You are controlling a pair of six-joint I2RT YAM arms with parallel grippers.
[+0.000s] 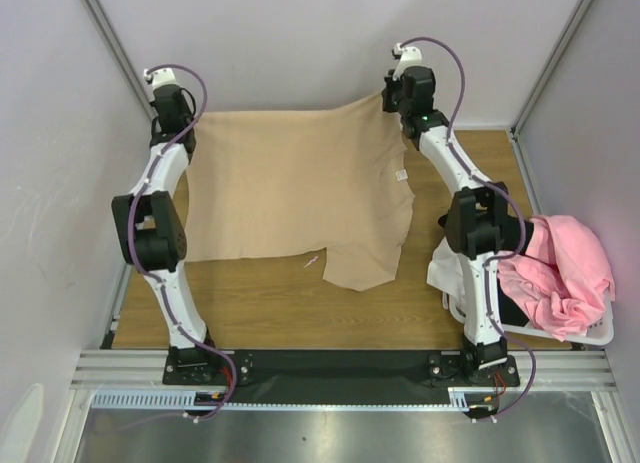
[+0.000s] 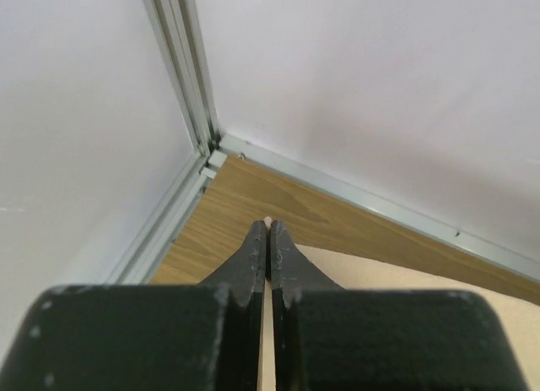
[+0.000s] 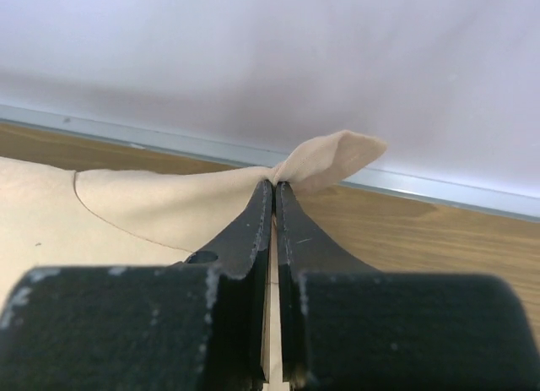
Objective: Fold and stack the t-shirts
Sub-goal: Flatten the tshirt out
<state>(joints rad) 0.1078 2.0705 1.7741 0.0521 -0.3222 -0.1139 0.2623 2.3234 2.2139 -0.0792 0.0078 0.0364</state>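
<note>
1. This looks like a robot lab, not a home.
2. The left arm (image 1: 160, 233) and the right arm (image 1: 480, 228) are robot arms, bolted to a metal bar (image 1: 130, 365) at the edge of a wooden table (image 1: 260, 303).
3. Plain white walls (image 1: 300, 43) with metal posts (image 1: 113, 43) box the table in.
4. Purple wires (image 1: 200, 88) run along the arms.

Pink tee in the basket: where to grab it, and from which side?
Pinch a raised fold at the top of the pink t-shirt, coming straight down from above. It lies crumpled in a heap over the basket rim, no flat hem showing, so an upper ridge is likely easiest.
</note>
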